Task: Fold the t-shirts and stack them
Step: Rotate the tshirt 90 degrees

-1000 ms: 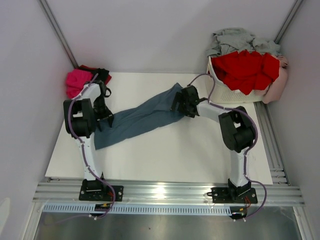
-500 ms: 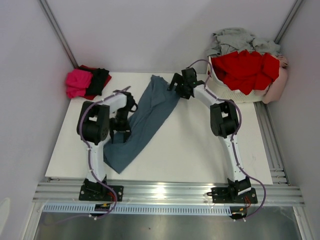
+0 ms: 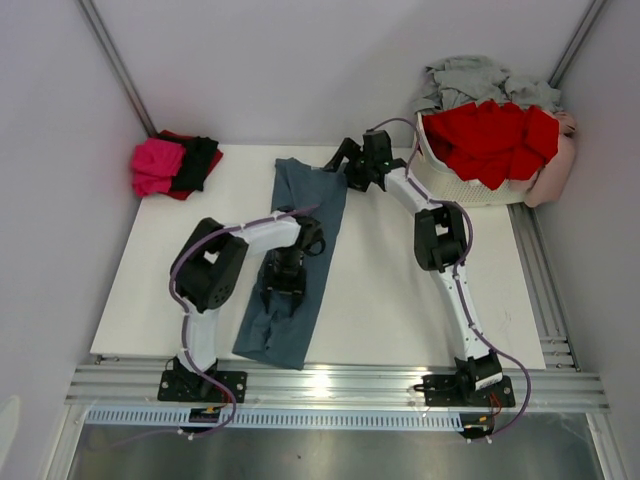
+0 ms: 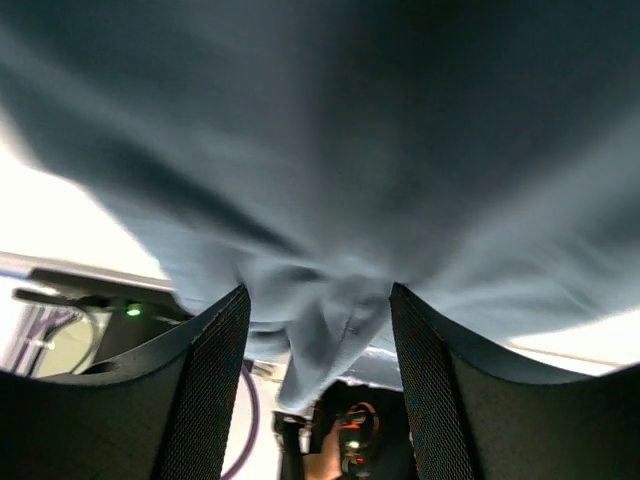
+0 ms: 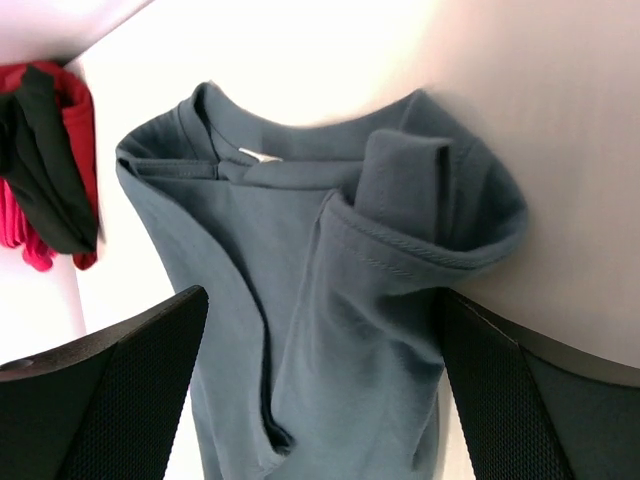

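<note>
A slate blue-grey t-shirt (image 3: 311, 195) lies as a long narrow strip down the middle of the white table, collar at the far end. My left gripper (image 3: 285, 285) is over its lower half. In the left wrist view a bunch of that cloth (image 4: 350, 150) fills the gap at my left gripper (image 4: 318, 290) and touches both fingers, blurred by motion. My right gripper (image 3: 338, 166) sits at the collar end, open. In the right wrist view the shirt (image 5: 330, 330) lies between its wide-apart fingers (image 5: 322, 298), with the neck label ahead.
Pink, black and red shirts (image 3: 175, 165) are piled at the table's far left corner, also in the right wrist view (image 5: 45, 150). A white lattice basket (image 3: 450, 188) at the far right holds red shirts (image 3: 490, 135), with grey cloth (image 3: 470, 80) behind.
The blue-grey shirt swung from lying across the table to running front to back. My left gripper carried its lower end right and toward the near edge. My right gripper moved to the far edge.
</note>
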### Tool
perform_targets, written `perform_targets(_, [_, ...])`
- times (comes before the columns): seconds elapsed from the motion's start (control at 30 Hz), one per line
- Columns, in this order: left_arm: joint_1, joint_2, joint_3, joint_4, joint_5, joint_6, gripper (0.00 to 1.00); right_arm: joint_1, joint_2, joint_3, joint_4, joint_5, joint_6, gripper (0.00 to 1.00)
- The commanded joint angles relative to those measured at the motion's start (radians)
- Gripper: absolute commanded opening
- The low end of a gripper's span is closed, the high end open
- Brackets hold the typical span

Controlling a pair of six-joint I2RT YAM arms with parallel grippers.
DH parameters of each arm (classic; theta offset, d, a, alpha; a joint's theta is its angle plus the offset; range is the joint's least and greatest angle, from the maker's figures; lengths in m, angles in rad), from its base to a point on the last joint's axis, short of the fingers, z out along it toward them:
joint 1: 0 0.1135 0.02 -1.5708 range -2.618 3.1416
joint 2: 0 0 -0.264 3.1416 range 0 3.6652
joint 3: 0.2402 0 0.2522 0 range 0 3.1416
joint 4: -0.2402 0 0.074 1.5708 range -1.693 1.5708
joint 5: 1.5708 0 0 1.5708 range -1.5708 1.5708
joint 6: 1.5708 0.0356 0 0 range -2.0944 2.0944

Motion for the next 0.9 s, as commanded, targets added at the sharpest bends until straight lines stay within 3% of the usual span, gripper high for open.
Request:
perform_targets(0.0, [-0.084,-0.018,0.044,0.023,0.126,-0.026,0.63,0.035,0.017,0.036,-0.011,-0.019,-0.034,0.98])
perform_targets(0.13, [-0.113,-0.03,0.078,-0.003,0.108,-0.024,0.63,0.046,-0.029,0.02,-0.057,0.099,-0.114,0.99])
perform_targets(0.37, [-0.107,-0.239,0.168,-0.075,-0.036,-0.04,0.67,0.077,-0.276,-0.206,0.003,0.435,-0.315,0.99])
perform_targets(0.57, [0.047,-0.268,0.275,-0.076,-0.122,-0.017,0.68,0.1,-0.514,-0.433,0.04,0.607,-0.384,0.99])
perform_targets(0.67, [0.133,-0.242,0.303,-0.063,-0.185,-0.02,0.68,0.115,-0.597,-0.51,0.02,0.626,-0.393,1.0])
perform_targets(0.87, [0.195,-0.084,0.412,-0.006,-0.199,-0.025,0.67,0.157,-0.745,-0.68,-0.037,0.54,-0.34,0.99])
